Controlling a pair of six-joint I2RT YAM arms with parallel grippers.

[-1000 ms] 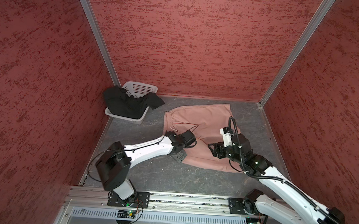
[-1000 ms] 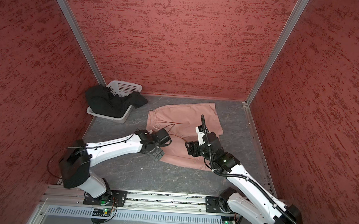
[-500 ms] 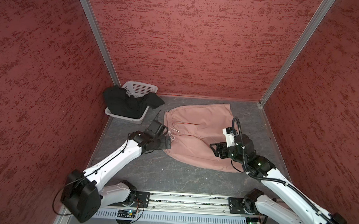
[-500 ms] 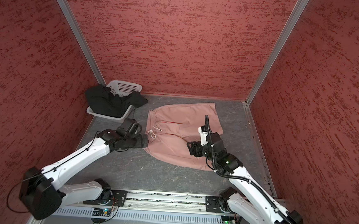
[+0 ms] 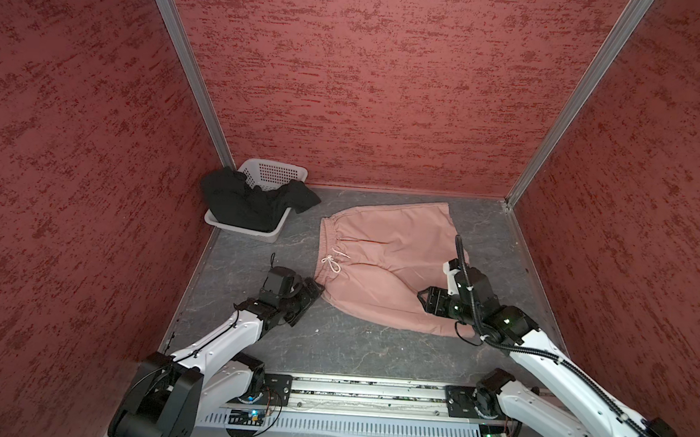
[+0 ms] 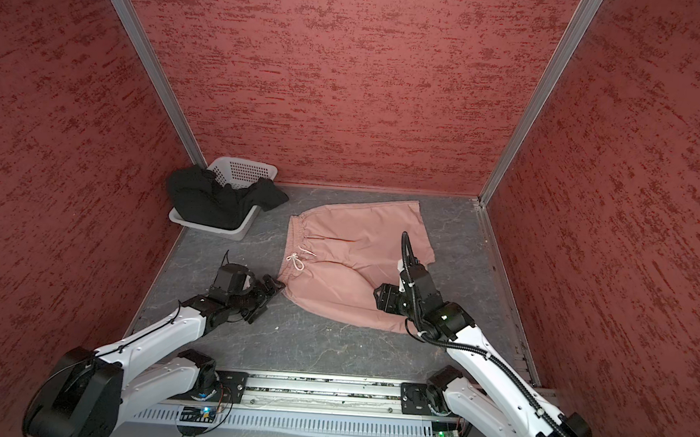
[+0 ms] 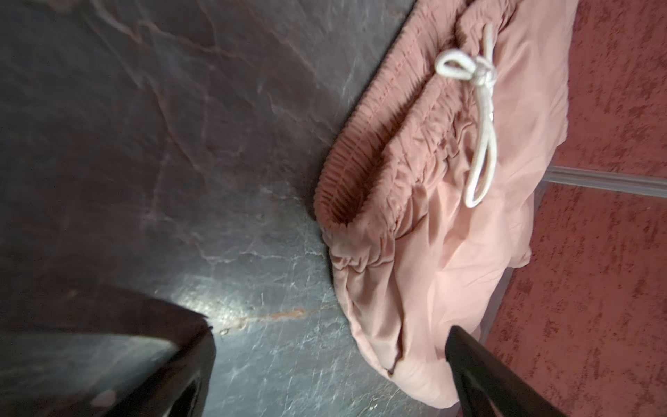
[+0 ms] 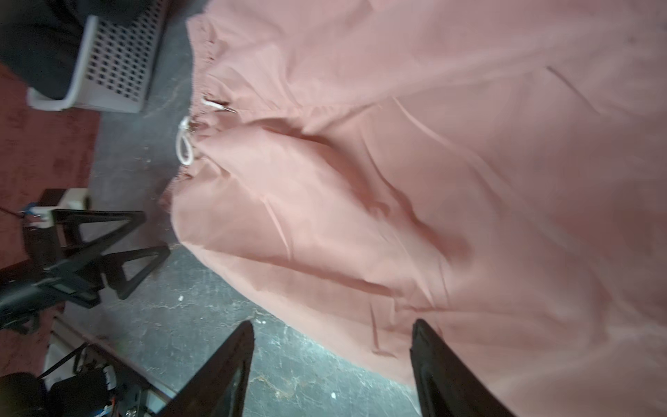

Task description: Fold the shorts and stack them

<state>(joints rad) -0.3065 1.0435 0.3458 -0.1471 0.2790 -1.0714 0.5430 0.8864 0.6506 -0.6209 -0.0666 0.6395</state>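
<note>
The pink shorts [image 5: 383,263] [image 6: 354,261] lie spread on the dark table, waistband and white drawstring to the left. The black shorts [image 5: 249,201] [image 6: 216,201] hang bunched over the basket. My left gripper [image 5: 308,294] [image 6: 271,289] stands open next to the near waistband corner. In the left wrist view the left gripper [image 7: 330,330] shows one finger over bare table and one over the pink shorts [image 7: 433,234]. My right gripper [image 5: 428,301] [image 6: 383,298] [image 8: 332,323] is open over the near leg's edge, which lies between its fingers.
A white perforated basket [image 5: 274,173] [image 6: 243,171] [image 8: 115,65] stands in the far left corner. Red walls close in the left, back and right sides. The arms' base rail [image 5: 362,395] runs along the front edge.
My left gripper has pulled back left off the middle of the pink shorts to their near waistband corner. The right gripper has shifted slightly right and its jaws have narrowed a little.
</note>
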